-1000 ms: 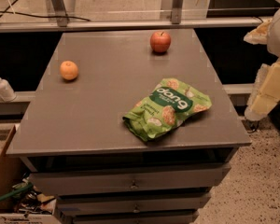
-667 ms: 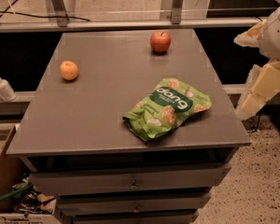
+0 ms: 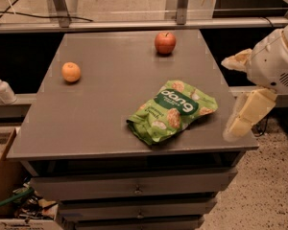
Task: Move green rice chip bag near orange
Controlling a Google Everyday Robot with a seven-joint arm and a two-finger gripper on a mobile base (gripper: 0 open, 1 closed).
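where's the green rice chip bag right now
In the camera view, the green rice chip bag lies on the table, front right, far from the orange at the left; the gripper hovers right of it.

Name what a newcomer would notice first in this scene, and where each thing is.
The bright green rice chip bag lies front right on the grey table, with the claw open beside it at the table's right edge. The orange sits far left, a red apple at the back.
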